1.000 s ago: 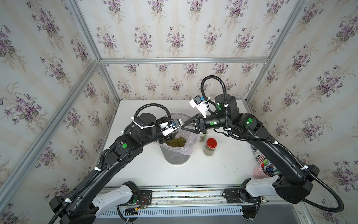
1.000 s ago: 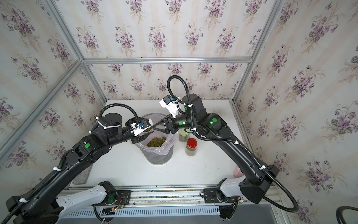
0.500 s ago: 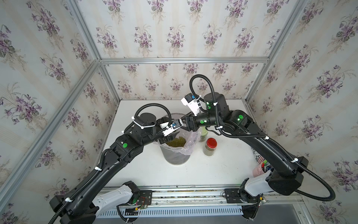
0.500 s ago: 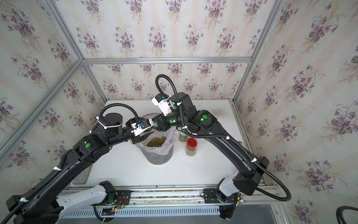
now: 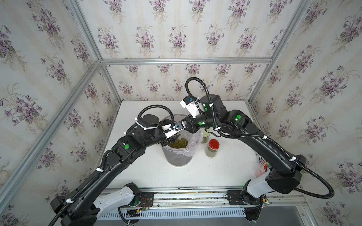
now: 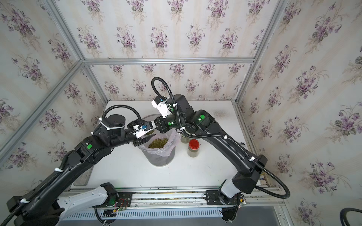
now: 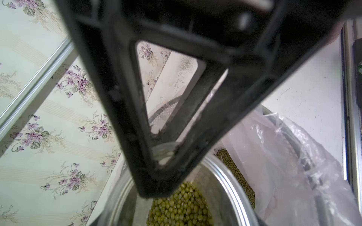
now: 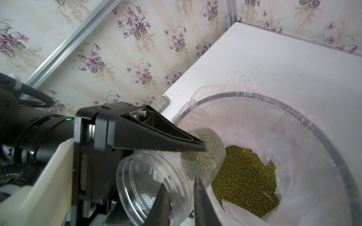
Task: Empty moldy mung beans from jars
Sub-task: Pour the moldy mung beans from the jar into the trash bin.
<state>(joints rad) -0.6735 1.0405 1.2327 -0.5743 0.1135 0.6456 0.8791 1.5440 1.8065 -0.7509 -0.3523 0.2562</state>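
My left gripper (image 7: 166, 195) is shut on a clear jar (image 8: 152, 185), held on its side over the bin (image 5: 178, 156). One left finger (image 8: 156, 137) lies along the jar's top. A clump of moldy mung beans (image 8: 203, 154) sits at the jar's far end, and more beans (image 8: 244, 176) lie in the bin's liner. My right gripper (image 8: 180, 187) has its two fingers closed across the jar's clear near rim. In both top views the wrists hide this jar. A red-lidded jar (image 5: 212, 148) and a pale-green-lidded jar (image 5: 205, 137) stand right of the bin.
The grey bin has a pinkish plastic liner (image 8: 293, 137) draped over its rim. Both arms meet above the bin's back edge (image 6: 154, 125). A printed can and pink items (image 5: 261, 166) sit at the table's right edge behind the right arm.
The right arm swung left from above the standing jars to the jar held over the bin, and its jaws closed. The left arm stayed put.
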